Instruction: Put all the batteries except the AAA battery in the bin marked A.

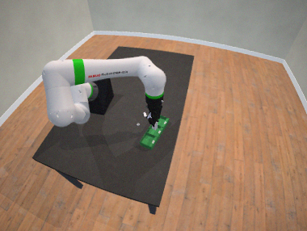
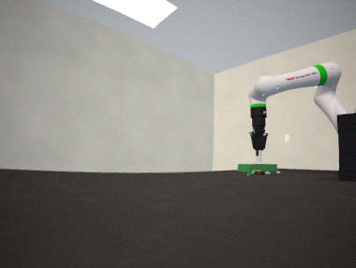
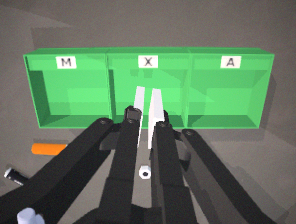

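Observation:
A green three-part bin (image 3: 148, 87) stands on the dark table, with compartments marked M (image 3: 65, 62), X (image 3: 148, 62) and A (image 3: 230, 62); all three look empty. It also shows in the top view (image 1: 155, 132) and the exterior view (image 2: 257, 167). My gripper (image 3: 146, 100) hangs above the bin's near wall at the X compartment, its white fingertips nearly together with nothing visible between them. On the table in front of the bin lie an orange battery (image 3: 49, 148), a dark grey cylinder (image 3: 12, 175), a pale cylinder and a small white round thing (image 3: 144, 172).
The arm's black base block (image 1: 101, 94) stands on the table's far left side. Two small white things (image 1: 144, 115) lie on the table beside the gripper, left of the bin. The table's right edge runs close to the bin.

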